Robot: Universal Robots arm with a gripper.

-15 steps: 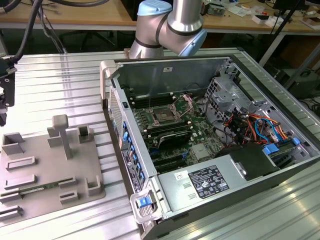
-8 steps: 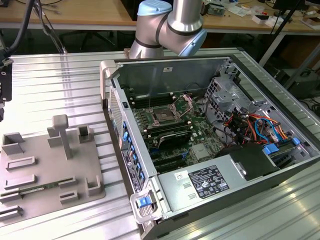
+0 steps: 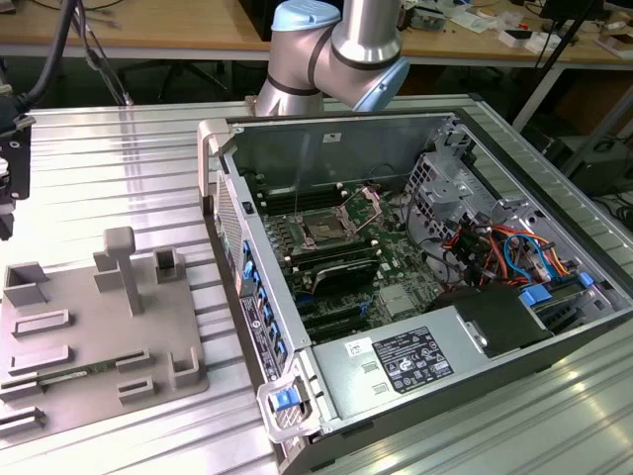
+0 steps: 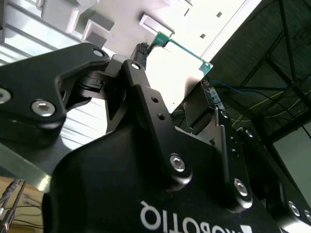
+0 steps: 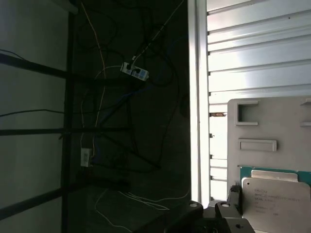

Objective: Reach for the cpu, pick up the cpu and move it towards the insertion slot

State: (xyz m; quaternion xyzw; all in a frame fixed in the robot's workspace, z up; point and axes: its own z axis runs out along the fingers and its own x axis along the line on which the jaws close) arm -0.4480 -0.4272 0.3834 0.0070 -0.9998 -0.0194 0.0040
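My gripper (image 4: 177, 80) is closed partway around the cpu (image 5: 276, 199), which sits between my fingertips, gripped by its edges. The insertion slot (image 3: 326, 230) lies well apart from me, inside the open computer case (image 3: 415, 376).

A silver arm (image 3: 368, 30) with pale blue joint caps (image 3: 382, 87) carries a black gripper (image 4: 177, 82) studded with silver screws (image 4: 177, 162).

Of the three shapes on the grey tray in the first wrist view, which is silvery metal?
The cpu, square with a green edge; the U-shaped rim and narrow frame are plain grey.
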